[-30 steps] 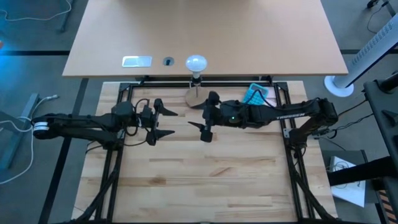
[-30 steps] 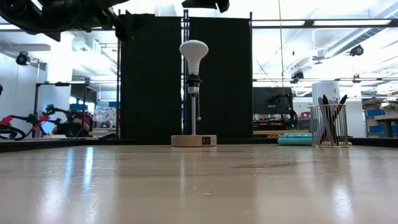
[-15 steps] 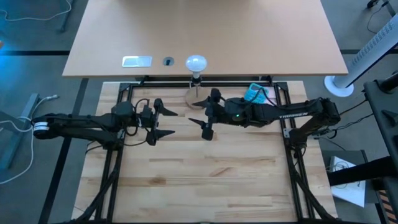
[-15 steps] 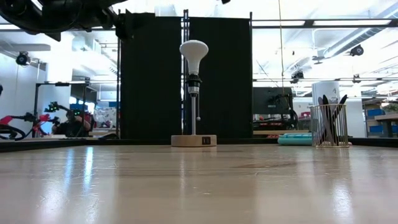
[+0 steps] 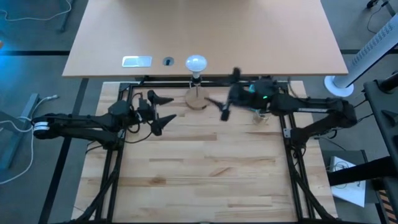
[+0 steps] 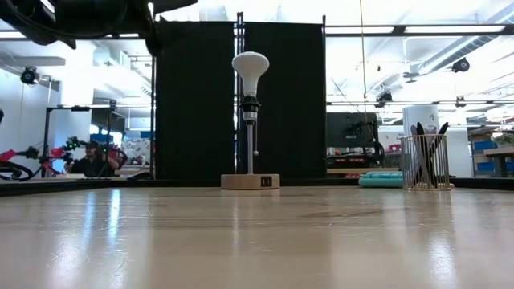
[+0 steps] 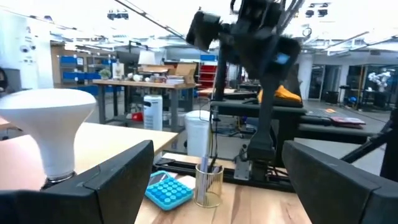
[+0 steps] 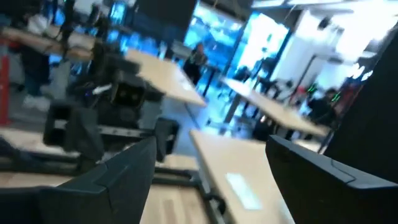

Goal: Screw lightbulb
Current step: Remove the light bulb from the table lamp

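I see the lightbulb upright on its stand between both arms, with the right gripper nearer than the left gripper, and both sets of fingers apart and empty.

— Any writing you can read here?
— None. From above, the right arm is too blurred for any lettering along it to be made out.
— The small plate on the lamp base?
— A dark patch only, nothing legible.
— The silver plate at the upper left on the desk?
— Blank as far as can be told.
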